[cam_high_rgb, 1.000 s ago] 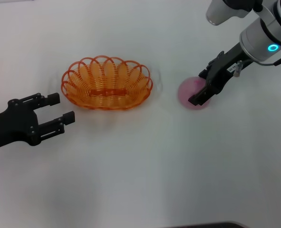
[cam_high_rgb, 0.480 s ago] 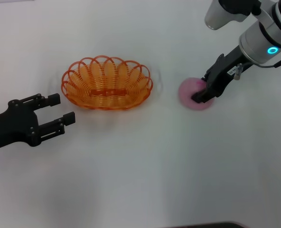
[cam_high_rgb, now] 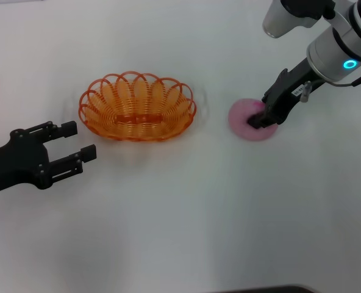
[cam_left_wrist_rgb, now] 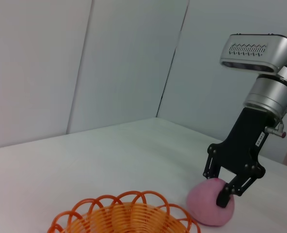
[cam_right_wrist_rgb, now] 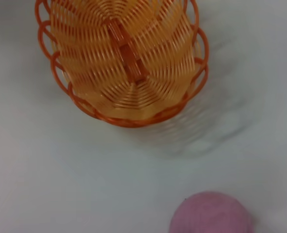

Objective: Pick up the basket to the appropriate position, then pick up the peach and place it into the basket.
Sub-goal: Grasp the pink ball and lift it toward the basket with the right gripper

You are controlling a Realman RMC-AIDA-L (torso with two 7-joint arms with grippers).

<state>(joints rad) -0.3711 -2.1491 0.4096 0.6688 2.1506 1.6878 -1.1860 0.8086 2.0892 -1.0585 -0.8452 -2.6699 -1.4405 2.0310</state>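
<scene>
The oval orange wire basket stands on the white table left of the middle; it also shows in the left wrist view and the right wrist view. It holds nothing. The pink peach lies on the table to the basket's right, also visible in the left wrist view and the right wrist view. My right gripper is down on the peach, its fingers straddling it and touching its sides. My left gripper is open and empty, just front-left of the basket.
The white table spreads out in front of and behind both objects. Pale wall panels stand beyond the table's far edge.
My right gripper's fingers have drawn in against the peach. The peach, the basket and my left arm have not moved.
</scene>
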